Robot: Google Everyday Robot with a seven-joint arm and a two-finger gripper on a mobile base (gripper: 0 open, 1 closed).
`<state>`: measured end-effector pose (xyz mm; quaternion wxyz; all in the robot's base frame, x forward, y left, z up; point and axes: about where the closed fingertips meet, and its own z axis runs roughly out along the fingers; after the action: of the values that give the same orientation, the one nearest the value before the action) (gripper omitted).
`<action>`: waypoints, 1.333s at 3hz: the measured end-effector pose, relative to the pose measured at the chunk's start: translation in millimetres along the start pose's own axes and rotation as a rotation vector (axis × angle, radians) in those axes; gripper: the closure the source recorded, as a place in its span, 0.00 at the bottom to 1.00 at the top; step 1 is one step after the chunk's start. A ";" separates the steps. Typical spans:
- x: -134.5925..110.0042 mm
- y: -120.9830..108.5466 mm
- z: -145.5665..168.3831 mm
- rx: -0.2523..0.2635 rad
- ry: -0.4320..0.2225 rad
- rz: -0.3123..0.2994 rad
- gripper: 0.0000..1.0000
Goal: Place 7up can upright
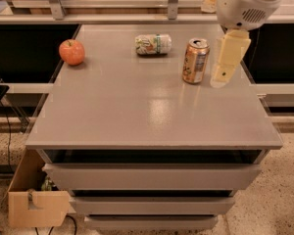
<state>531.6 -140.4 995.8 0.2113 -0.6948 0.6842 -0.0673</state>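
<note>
- The small pale whitish-silver 7up can with green markings (153,44) is lying on its side near the far edge of the flat grey tabletop (152,116), so it is waiting to be stood up.
- The orange-gold drink can (195,60) is standing upright to its right, apart from it.
- The cream-coloured gripper (223,75) is hanging just right of that orange-gold can, carrying nothing visible. It is wide open. It is probably poised before a reach.
- The round red apple (71,52) is sitting far left, out of the way.

On table (137,111): apple (72,52) left, 7up can (153,44) back centre, other can (195,61) beside hand (222,77) right.
</note>
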 end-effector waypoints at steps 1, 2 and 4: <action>-23.3 -38.8 20.3 0.015 -0.007 -0.064 0.00; -53.4 -72.4 35.2 0.034 -0.001 -0.113 0.00; -110.8 -137.7 128.3 0.011 0.018 -0.131 0.00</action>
<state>701.6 -9.6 954.9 0.2043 -0.7361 0.6388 -0.0909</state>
